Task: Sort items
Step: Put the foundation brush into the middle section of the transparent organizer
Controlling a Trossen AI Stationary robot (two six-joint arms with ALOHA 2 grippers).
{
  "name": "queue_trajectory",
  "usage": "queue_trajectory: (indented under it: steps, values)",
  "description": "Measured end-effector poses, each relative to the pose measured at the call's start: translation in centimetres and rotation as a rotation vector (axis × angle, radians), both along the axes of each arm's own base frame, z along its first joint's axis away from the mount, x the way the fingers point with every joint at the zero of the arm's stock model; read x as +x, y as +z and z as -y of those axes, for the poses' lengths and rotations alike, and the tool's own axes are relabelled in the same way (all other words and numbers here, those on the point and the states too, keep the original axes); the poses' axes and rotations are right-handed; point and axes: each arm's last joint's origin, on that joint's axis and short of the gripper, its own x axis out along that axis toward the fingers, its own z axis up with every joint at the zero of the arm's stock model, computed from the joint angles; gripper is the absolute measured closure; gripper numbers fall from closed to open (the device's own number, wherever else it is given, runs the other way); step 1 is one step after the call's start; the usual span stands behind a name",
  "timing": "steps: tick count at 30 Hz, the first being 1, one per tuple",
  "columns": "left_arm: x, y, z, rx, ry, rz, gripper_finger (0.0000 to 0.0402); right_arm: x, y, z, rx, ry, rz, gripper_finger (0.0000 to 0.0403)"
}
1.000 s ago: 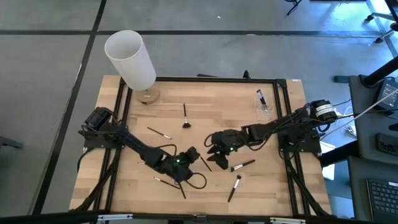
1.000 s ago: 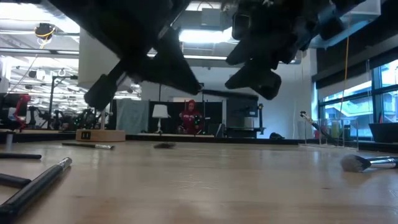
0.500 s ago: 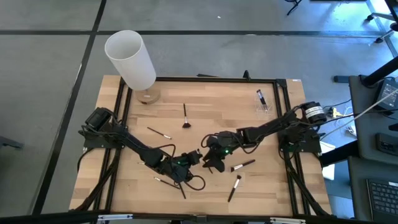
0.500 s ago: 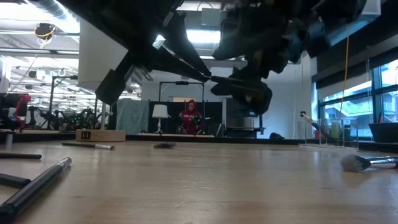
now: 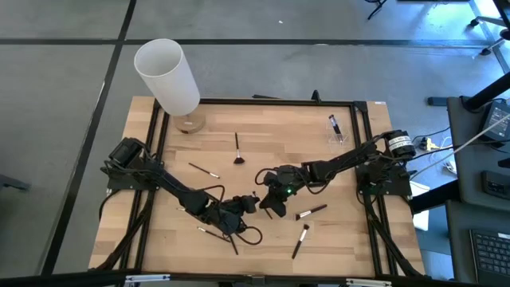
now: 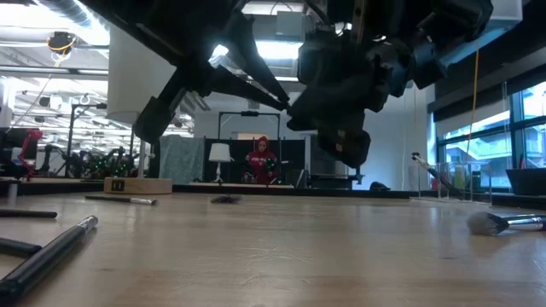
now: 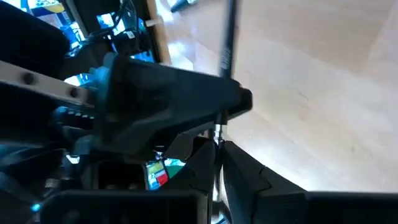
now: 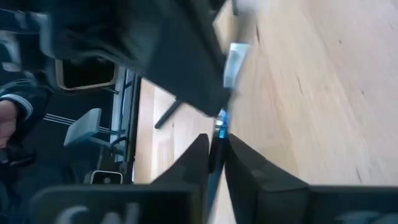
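My left gripper (image 5: 243, 206) and my right gripper (image 5: 267, 198) meet above the table's middle, each shut on one slim dark brush (image 5: 256, 196). That brush shows as a thin rod (image 7: 226, 57) in the left wrist view and as a slanting rod (image 6: 256, 85) in the low view. More brushes lie flat on the wood: one with a dark tuft (image 5: 237, 149), a thin one (image 5: 203, 170), two at the near right (image 5: 311, 212) (image 5: 300, 240) and two at the near left (image 5: 211, 232). My left gripper pinches the brush's metal ferrule between its two fingers, coming from the table's left and slanting down. The rod sticks out past the fingertips toward the other gripper and hangs clear of the table. My right gripper pinches the same rod (image 8: 219, 142) between its two fingers, coming from the table's right and slanting down, close in front of the left fingers. The brush stays in the air between the two grippers.
A tall white cylinder (image 5: 167, 76) stands on a round wooden foot (image 5: 190, 123) at the far left corner. A clear holder with a brush (image 5: 335, 127) sits at the far right. A black frame (image 5: 263, 101) borders the table. A loose cable loop (image 5: 253, 233) lies near the left gripper.
My right gripper has moved down and toward the table's left, up to the brush that my left gripper holds, and its fingers have shut on the rod. My left gripper has stayed in place but rolled, tipping the brush.
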Motion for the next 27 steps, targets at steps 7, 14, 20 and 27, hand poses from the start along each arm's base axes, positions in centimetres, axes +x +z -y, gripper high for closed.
queue_trajectory:
  steps: [7, 14, 20, 27]
  values:
    - [0.2, 0.0, -0.2, -0.144, 0.041, 0.044, 0.0369, -0.2, -0.3, 0.1, -0.072, -0.016, -0.011, 0.0374]
    - [0.7, -0.1, -1.4, -0.465, 0.26, 0.213, 0.0314, -1.8, 0.5, 1.6, -0.29, -0.162, -0.127, 0.0371]
    - [1.0, 0.0, -2.6, -0.68, 0.449, 0.381, 0.0258, -5.1, 3.2, 4.4, -0.545, -0.373, -0.266, 0.0367]
    - [1.5, -1.0, -5.7, -1.008, 0.685, 0.55, 0.0231, -11.0, 7.6, 7.6, -0.85, -0.666, -0.381, 0.0365]
